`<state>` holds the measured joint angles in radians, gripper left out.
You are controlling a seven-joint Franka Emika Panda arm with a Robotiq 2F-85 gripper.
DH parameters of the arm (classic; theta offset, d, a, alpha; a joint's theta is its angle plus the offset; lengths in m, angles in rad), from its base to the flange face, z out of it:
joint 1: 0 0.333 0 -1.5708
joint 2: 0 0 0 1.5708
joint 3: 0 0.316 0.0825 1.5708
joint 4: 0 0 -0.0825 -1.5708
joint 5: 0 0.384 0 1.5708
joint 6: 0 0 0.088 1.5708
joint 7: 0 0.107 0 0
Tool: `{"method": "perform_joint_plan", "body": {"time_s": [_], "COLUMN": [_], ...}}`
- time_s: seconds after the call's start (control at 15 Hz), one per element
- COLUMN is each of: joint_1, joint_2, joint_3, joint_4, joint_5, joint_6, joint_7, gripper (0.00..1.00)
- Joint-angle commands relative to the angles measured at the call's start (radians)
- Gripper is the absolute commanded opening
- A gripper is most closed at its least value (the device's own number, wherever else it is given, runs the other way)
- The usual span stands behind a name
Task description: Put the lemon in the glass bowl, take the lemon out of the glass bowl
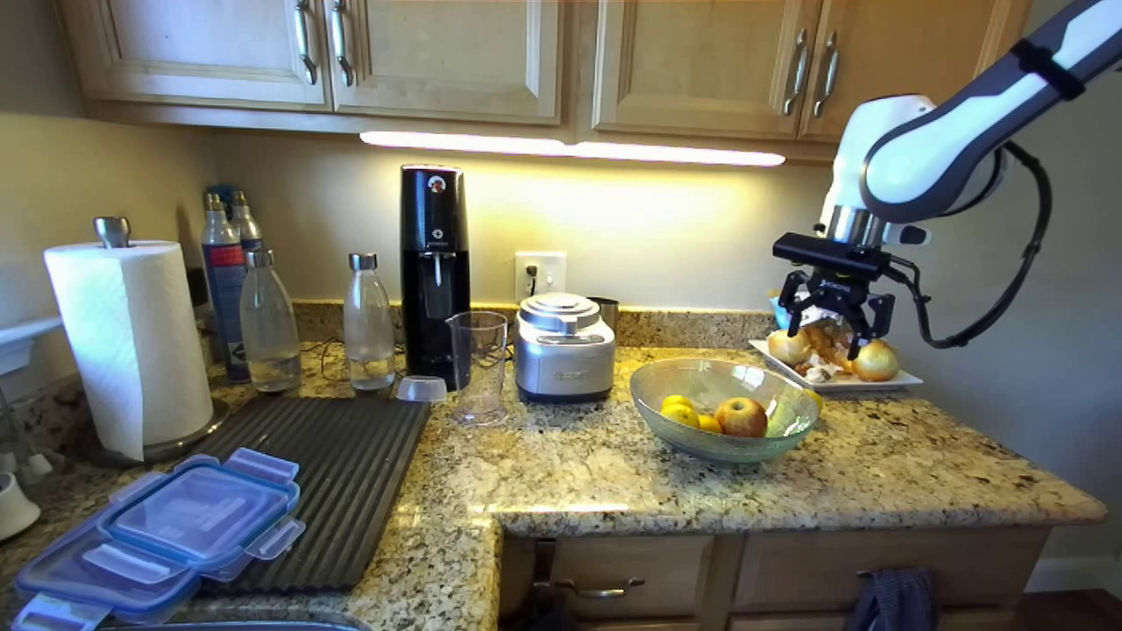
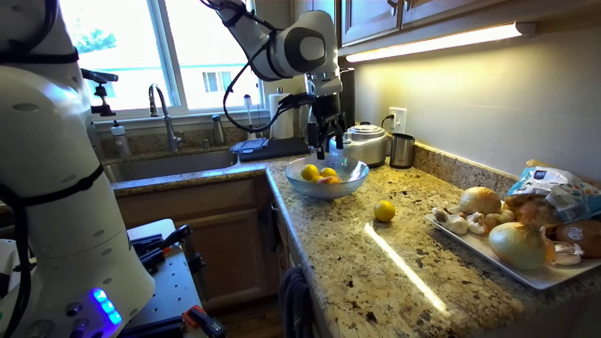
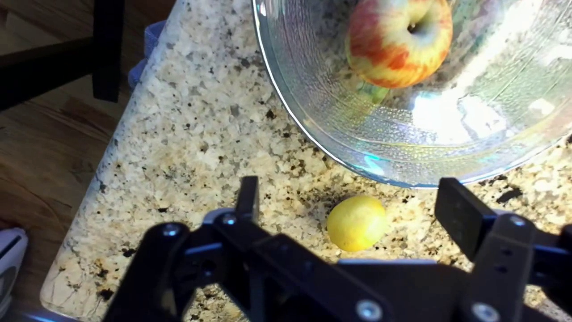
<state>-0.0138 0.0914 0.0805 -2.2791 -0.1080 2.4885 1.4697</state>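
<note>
"Wrist view, please: where does the lemon [image 3: 356, 223] lie?"

"It lies on the stone counter [image 3: 192, 134], outside the glass bowl [image 3: 308, 96]. It is near the rim, but with a small gap between."

"And how is the gripper [image 3: 355, 205]?"

"Its two fingers [image 3: 462, 217] stand wide apart. From that camera, the lemon shows between them, but it rests on the counter, lower than the fingers."

"And from outside?"

"In both exterior views the gripper hangs in the air above the level of the counter."

"What is inside the bowl?"

"One apple [image 3: 400, 42] and some yellow fruits [image 1: 679, 414], lying close together."

"And around it?"

"In an exterior view, the lemon sits between the bowl and a white plate [image 2: 474, 241], which carries onions [image 2: 516, 245] and garlic [image 2: 476, 223]. A silver appliance [image 1: 565, 364] stands near the bowl, on the side away from the plate."
</note>
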Motion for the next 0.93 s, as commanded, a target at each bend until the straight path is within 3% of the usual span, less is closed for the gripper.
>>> {"method": "perform_joint_plan", "body": {"time_s": [0.0,0.53,0.87], "joint_1": [0.029,0.02,0.029], "joint_2": [-0.001,0.044,0.12], "joint_3": [-0.03,-0.12,-0.181], "joint_4": [0.003,0.046,0.061], "joint_5": [0.006,-0.037,-0.058], "joint_6": [-0.002,0.054,0.17], "joint_7": [-0.003,0.284,0.389], "gripper": [1.0,1.0,1.0]}}
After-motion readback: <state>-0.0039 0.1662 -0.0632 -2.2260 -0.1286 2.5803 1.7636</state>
